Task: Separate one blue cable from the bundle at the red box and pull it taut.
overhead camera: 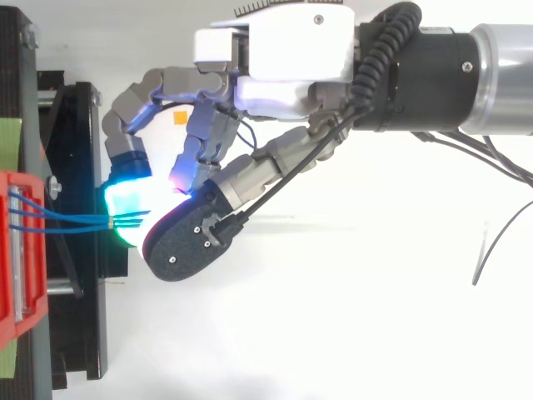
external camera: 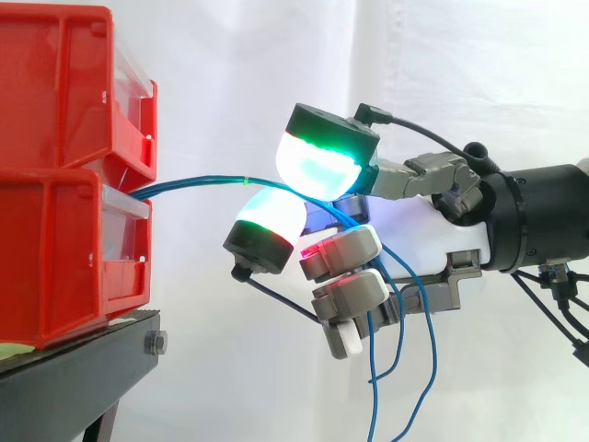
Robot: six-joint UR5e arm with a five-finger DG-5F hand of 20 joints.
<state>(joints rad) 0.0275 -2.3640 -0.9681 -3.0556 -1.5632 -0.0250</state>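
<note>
**Blue cables pinched between two glowing pads beside the red bins**

The blue cables [external camera: 202, 181] come out of the gap between the upper and lower of the stacked red bins [external camera: 55, 258]. They run to the right in a shallow upward bow to the hand [external camera: 354, 247], which is near the bins but not touching them. The fingers [external camera: 322, 152] are curled. Two pads close on the cables from opposite sides, one glowing green and cyan above and one cyan below, and the other fingers fold in under the palm. A small green mark [external camera: 247, 179] sits on the cable just short of the upper pad.

From above, several strands fan out of the bin front and draw together at one spot at the pads. How many are truly nipped and how many only pass alongside cannot be told. Past the pinch the cables stay in view above the lower pad, go behind the folded fingers and hang in slack loops below the hand, cut off by the side view's lower edge. Their start inside the bins is hidden. A small orange patch [overhead camera: 179, 117] shows between the fingers in the top view, and what it is cannot be made out.

The bins stand on a black bench [external camera: 74, 368], with a pale green strip [external camera: 14, 348] under the lower bin. Behind hangs a white curtain [external camera: 230, 55], and from above the ground beneath the hand is plain white.
</note>
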